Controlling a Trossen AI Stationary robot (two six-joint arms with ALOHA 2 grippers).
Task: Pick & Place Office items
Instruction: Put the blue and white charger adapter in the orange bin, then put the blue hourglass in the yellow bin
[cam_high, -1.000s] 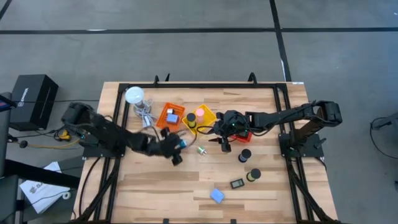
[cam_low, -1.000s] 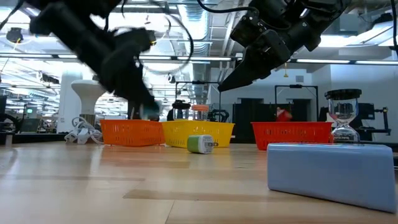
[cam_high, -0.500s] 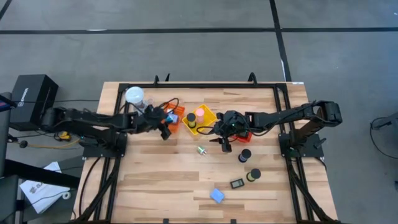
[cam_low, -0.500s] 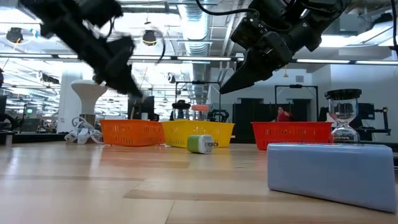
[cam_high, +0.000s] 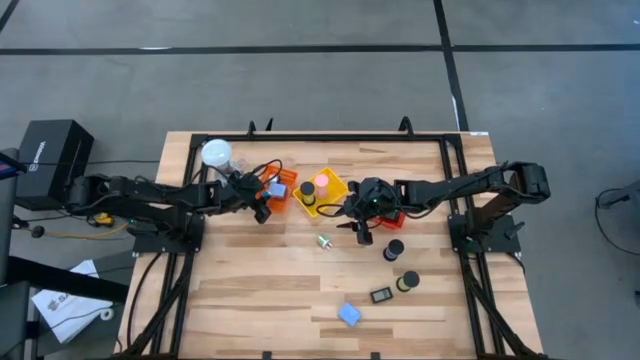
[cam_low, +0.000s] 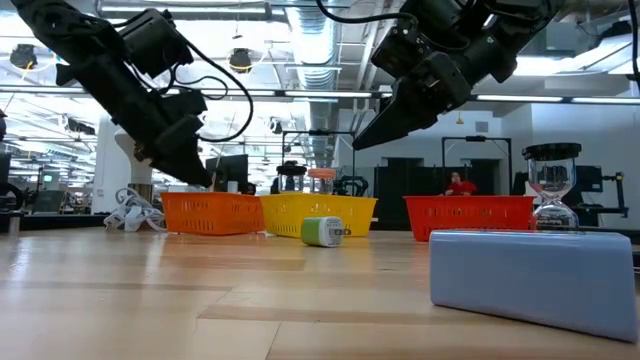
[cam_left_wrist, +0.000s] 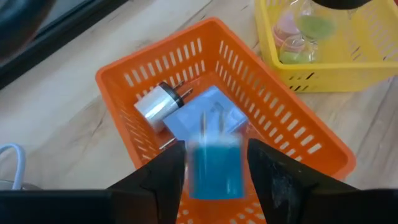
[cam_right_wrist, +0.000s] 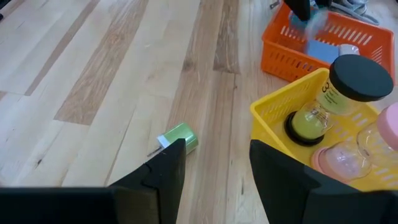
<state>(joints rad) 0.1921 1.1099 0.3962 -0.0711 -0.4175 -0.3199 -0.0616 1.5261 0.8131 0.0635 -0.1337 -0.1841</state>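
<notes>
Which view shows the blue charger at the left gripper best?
Left wrist view: the blue charger sits blurred between the left gripper fingers above the orange basket. High and right wrist views show specks; low view hides it.

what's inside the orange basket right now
In the orange basket: a white plug adapter beside a light-blue block. A blurred blue item between the left gripper fingers covers part of the floor.

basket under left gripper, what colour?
Orange basket, under the left gripper; the left wrist view shows it best.

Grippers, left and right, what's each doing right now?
Left gripper: open over the orange basket, blue charger dropping.
Right gripper: open, empty.
</notes>
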